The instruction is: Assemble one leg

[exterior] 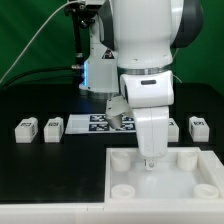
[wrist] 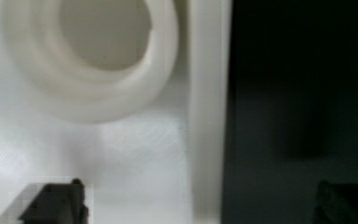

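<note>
desk [exterior: 30,170]: black. panel [exterior: 150,200] lies flat at its front. claw [exterior: 150,160] hangs low over the panel, released, nothing between its fingers. judgement: no leg in hand yet. next move is to lift clear, then take one leg square across its sides so it stays upright. leg a [exterior: 25,128] and leg b [exterior: 52,127] stand at the exterior view's left, leg c [exterior: 198,126] and leg d at its right, all apart from the panel. corner socket [exterior: 121,160]: empty. wrist-view socket [wrist: 96,50]: empty.

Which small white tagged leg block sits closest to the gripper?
The small white rectangular plastic leg just right of the gripper in the exterior view; the three other visible legs stand farther, one at the right and two at the left.
</note>
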Controlling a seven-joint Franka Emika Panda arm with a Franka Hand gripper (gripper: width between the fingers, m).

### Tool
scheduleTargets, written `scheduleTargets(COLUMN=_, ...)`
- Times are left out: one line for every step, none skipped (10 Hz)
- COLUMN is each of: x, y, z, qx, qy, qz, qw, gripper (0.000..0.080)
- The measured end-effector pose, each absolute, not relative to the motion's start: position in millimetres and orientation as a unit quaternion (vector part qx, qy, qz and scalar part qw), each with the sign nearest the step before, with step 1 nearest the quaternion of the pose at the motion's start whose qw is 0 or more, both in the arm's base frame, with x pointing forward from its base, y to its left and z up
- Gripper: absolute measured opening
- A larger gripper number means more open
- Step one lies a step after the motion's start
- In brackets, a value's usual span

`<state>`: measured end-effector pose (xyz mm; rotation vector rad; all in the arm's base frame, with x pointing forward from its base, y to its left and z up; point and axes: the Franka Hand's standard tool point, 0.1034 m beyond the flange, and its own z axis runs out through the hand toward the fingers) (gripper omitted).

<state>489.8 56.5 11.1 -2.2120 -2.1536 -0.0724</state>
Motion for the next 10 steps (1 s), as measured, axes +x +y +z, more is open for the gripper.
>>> scheduleTargets(x=490, y=56, z=11.1, qx=-0.716, qy=-0.697, qz=-0.023, qw=0.027, gripper=0.0648)
scheduleTargets(x=490, y=56, z=11.1, qx=-0.716, qy=-0.697, qz=-0.023, qw=0.027, gripper=0.0649)
scheduleTargets(x=490, y=56, z=11.1, qx=-0.716, qy=-0.697, qz=-0.023, qw=0.027, gripper=0.0649)
scheduleTargets(x=490, y=56, z=11.1, qx=-0.717, qy=-0.696, qz=-0.023, qw=0.027, gripper=0.0649)
scheduleTargets(x=489, y=57, z=12.8, qx=-0.735, qy=-0.678, qz=-0.023, qw=0.027, gripper=0.0649)
scheduleTargets(x=484, y=61, z=24.3, qx=-0.755, qy=-0.655, qz=-0.024, qw=0.023, gripper=0.0649)
scheduleTargets(x=475, y=72, z=37.2, qx=-0.775, qy=-0.631, qz=-0.025, qw=0.02, gripper=0.0649)
scheduleTargets(x=467, y=86, z=48.2, qx=-0.827, qy=-0.562, qz=-0.021, qw=0.02, gripper=0.0649)
scheduleTargets(x=461, y=103, z=57.4, qx=-0.861, qy=-0.508, qz=-0.02, qw=0.02, gripper=0.0649)
scheduleTargets(x=454, y=117, z=60.5, qx=-0.886, qy=-0.463, qz=-0.019, qw=0.023, gripper=0.0649)
